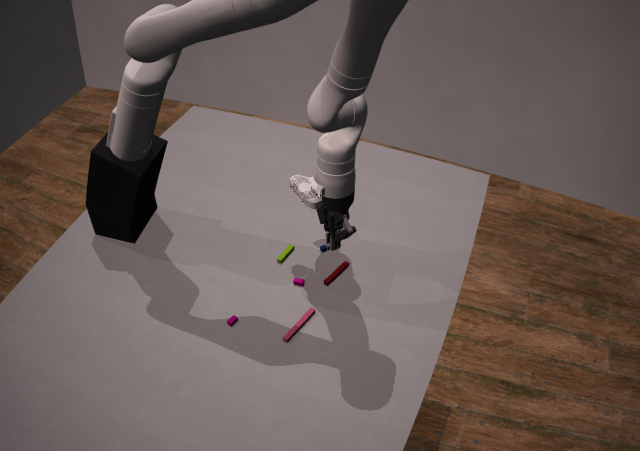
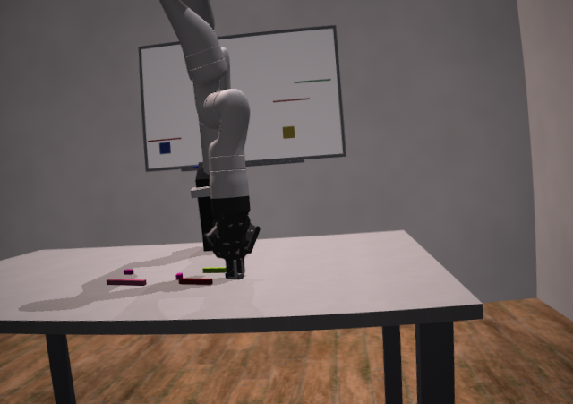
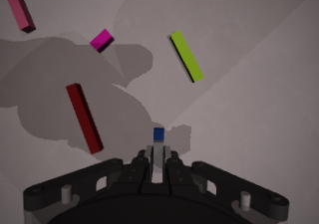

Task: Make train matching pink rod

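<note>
Grey walls and a plank floor surround the pale table, where the gripper is closed on the grey rod, pinched between its fingertips right at the surface. The red rod lies just in front of it, with one magenta rod close beside that; the lime rod sits a little further off, while the pink rod and a second magenta rod lie well apart. Blue, grey and lime would add up to pink, so the grey rod likely belongs against one end of the blue rod. Doing this well means carrying it low, lining it up with the blue rod, and setting it down flush without nudging. Open room lies towards the table's right side; every edge is well away, and the lime rod still lies off the likely train line.
</note>
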{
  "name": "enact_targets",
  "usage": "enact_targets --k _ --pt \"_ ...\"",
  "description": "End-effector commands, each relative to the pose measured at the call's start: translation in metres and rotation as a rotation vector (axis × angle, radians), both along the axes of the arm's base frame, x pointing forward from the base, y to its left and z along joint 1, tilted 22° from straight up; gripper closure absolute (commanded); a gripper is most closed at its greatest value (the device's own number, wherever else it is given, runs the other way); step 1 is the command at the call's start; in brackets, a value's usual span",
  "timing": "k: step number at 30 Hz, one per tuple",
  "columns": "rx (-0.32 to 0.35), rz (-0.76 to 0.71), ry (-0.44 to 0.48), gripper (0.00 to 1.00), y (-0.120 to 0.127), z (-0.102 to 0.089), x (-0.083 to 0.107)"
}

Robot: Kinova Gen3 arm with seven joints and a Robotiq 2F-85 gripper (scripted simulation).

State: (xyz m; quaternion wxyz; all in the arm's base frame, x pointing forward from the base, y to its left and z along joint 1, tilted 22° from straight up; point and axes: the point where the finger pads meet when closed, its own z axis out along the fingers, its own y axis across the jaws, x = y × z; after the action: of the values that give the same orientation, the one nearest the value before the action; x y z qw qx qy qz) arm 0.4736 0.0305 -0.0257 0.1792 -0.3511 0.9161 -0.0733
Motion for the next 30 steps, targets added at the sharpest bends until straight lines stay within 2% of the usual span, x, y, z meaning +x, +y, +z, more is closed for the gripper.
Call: enact_targets --k 1,10,11,13,14,16,17,19,23,30 --pt "0.000 0.000 -0.001 0.95 0.0001 0.0006 0.0003" --pt "0.000 0.000 -0.001 0.95 0.0001 0.0006 0.0003" --pt "0.000 0.000 -0.001 0.92 0.0001 0.0006 0.0003" --pt "0.000 0.000 -0.001 0.92 0.0001 0.0006 0.0003" --pt "0.000 0.000 -0.001 0.88 0.0001 0.0006 0.0003" --pt "0.000 0.000 -0.001 0.88 0.0001 0.0006 0.0003" --pt "0.000 0.000 -0.001 0.84 0.0001 0.0006 0.0003" --pt "0.000 0.000 -0.001 0.84 0.0001 0.0006 0.0003" --pt "0.000 0.000 -0.001 0.76 0.0001 0.0006 0.0003" --pt "0.000 0.000 -0.001 0.76 0.0001 0.0006 0.0003"
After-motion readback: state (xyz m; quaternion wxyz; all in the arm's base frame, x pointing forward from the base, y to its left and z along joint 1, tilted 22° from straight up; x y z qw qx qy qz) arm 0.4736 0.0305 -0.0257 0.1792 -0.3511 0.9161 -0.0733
